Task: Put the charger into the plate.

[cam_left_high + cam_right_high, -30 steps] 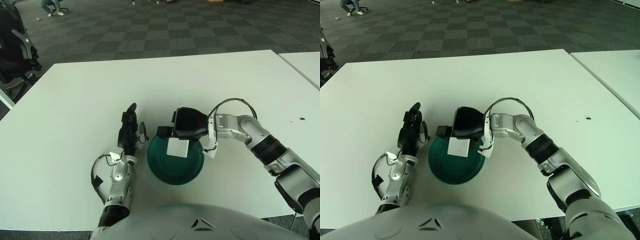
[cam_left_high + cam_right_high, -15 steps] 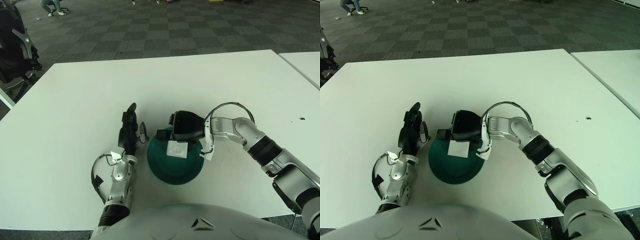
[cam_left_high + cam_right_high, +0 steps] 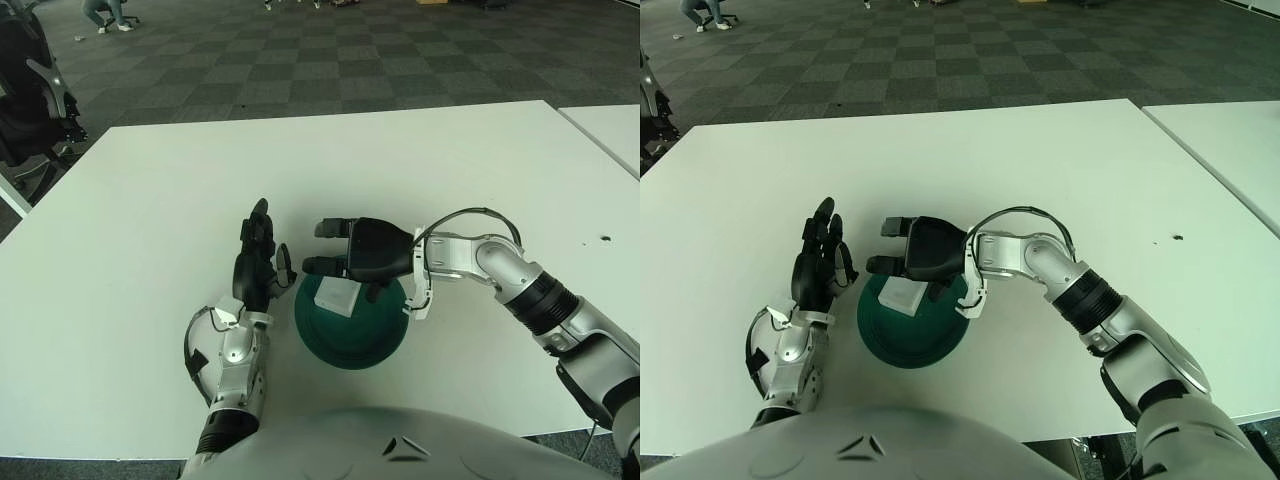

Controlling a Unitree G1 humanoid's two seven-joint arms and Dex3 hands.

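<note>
A dark green plate [image 3: 350,335] sits on the white table near its front edge. A white square charger [image 3: 337,297] lies in the plate's far left part. My right hand [image 3: 335,248] hovers just above the plate's far rim with its black fingers [image 3: 322,228] spread, holding nothing. My left hand [image 3: 258,262] stands upright just left of the plate, fingers straight and empty. The same scene shows in the right eye view, with the charger [image 3: 903,294] in the plate [image 3: 912,338].
The white table [image 3: 150,190] stretches far to the left, right and back. A second white table [image 3: 610,125] stands at the right. A dark chair [image 3: 30,100] stands at the far left, off the table.
My right hand has opened and let go of the charger, which now lies in the plate. The hand has shifted slightly. My left hand has shifted a little.
</note>
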